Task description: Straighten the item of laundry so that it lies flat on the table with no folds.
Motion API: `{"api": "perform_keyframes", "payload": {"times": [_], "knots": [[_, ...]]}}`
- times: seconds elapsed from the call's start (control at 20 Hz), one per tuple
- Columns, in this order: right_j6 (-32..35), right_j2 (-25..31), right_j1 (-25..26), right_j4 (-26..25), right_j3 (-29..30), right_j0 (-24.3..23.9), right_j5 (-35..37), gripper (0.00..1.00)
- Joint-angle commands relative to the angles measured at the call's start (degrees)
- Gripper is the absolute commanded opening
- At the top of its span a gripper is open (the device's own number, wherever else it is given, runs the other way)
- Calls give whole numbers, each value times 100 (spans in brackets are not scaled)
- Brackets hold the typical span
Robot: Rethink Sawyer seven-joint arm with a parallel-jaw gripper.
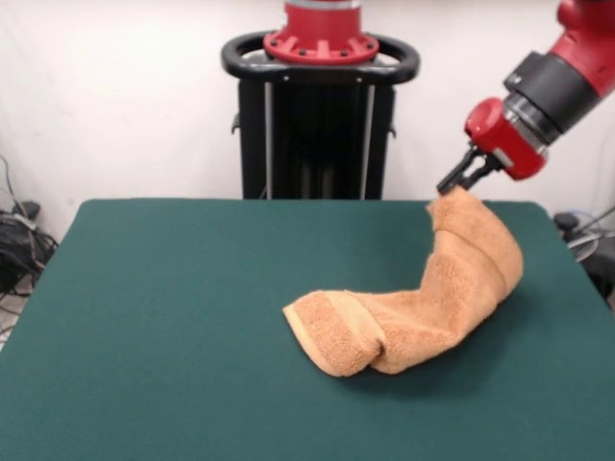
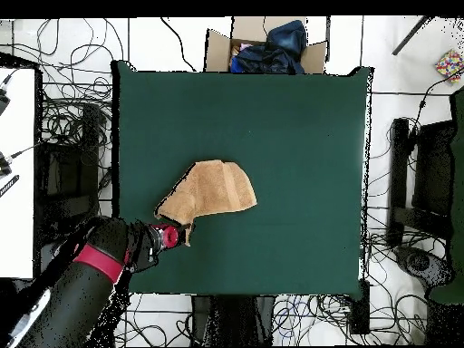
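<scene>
The orange-tan towel (image 1: 423, 312) lies bunched and folded on the dark green table (image 1: 173, 317), right of the middle. One end rises to a peak at the far right, and a rolled end with a woven band lies toward the front. My gripper (image 1: 454, 184) is shut on that raised end of the towel and holds it above the table. In the overhead view the towel (image 2: 213, 192) sits left of the table's (image 2: 299, 136) middle, and my gripper (image 2: 184, 234) pinches its lower left corner.
The robot's black pedestal (image 1: 317, 125) stands behind the table's far edge. A cardboard box with dark clothes (image 2: 267, 47) sits beyond the table's top edge in the overhead view. Cables (image 2: 63, 109) lie on the floor all around.
</scene>
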Motion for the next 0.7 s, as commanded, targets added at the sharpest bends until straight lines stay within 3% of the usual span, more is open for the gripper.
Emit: {"api": "perform_keyframes", "payload": {"times": [0.05,0.4,0.7], "knots": [[596,914,130,21,849,-4,-90,0],[854,622,216,-25,1031,416,182,0],[625,574,-503,120,1471,641,955,0]]}}
